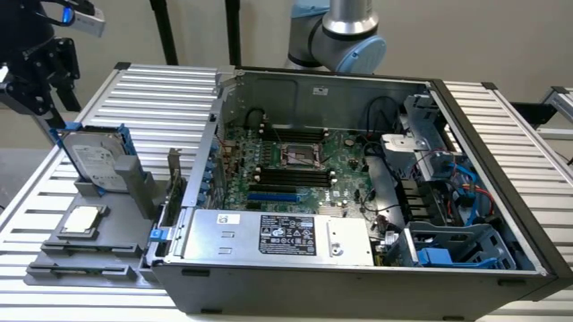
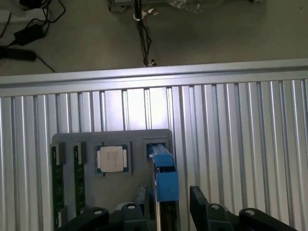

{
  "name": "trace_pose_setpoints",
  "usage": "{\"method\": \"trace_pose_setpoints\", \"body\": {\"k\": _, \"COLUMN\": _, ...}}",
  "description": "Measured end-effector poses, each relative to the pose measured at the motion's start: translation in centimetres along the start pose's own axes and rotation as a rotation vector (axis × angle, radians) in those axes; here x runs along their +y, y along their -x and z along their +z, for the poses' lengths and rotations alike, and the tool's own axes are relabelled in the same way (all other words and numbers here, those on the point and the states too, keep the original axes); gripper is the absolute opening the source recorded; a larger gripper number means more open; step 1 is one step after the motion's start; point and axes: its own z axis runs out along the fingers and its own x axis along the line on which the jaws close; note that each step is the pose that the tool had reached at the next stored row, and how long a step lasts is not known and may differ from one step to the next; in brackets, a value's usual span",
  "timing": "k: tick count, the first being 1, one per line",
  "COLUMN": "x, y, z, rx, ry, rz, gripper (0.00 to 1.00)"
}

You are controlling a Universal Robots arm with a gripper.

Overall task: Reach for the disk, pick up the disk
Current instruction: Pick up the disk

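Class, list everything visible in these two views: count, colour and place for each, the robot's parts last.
table: one, silver, ribbed, under everything.
fixture: one, grey, on the table at the exterior view's left.
disk: one, silver-grey with blue rails, upright in the fixture.
chip plate: one, silver, flat on the fixture beside the disk.
computer case: one, dark, open, mid-table.
power-supply box: one, silver, inside the computer case.
arm: one, grey, behind the computer case.
gripper: one, black, open, above the disk.
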Motion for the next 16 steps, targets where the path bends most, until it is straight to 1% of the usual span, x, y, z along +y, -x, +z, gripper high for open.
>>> {"method": "trace_pose_setpoints", "body": {"k": 16, "x": 0.02, "y": 0.0, "z": 2.9, "rx": 0.0001, "ry": 0.0001, "rz": -0.001, "gripper": 0.48}}
